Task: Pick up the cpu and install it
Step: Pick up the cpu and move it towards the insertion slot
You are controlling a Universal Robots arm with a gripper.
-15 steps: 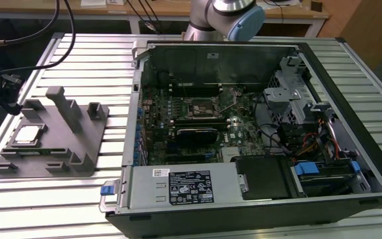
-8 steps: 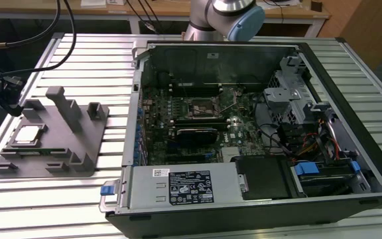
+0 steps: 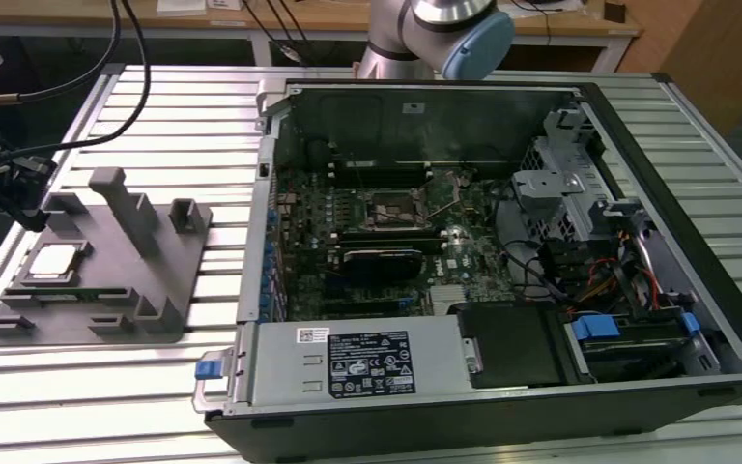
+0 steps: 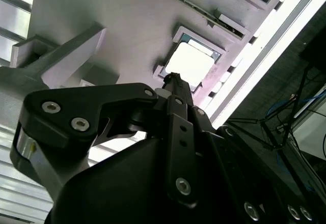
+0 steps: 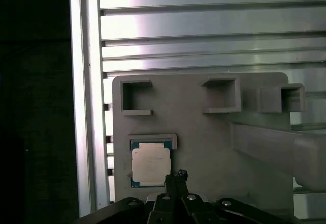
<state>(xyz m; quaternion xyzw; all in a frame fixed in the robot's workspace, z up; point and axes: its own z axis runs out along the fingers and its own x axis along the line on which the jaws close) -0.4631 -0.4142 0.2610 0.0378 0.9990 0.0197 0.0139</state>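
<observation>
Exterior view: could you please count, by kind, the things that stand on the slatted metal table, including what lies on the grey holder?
cpu: 1
grey holder: 1
open computer case: 1
memory module: 1
Total: 4

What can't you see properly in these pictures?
- Exterior view: the robot arm is cut off by the top edge.
- Exterior view: the motherboard socket is too small to tell whether it is empty.
- Second wrist view: the gripper covers part of the cpu edge, so I cannot tell whether they touch.
- First wrist view: the gray holder is cut off by the bottom edge and partly hidden by the gripper.
</observation>
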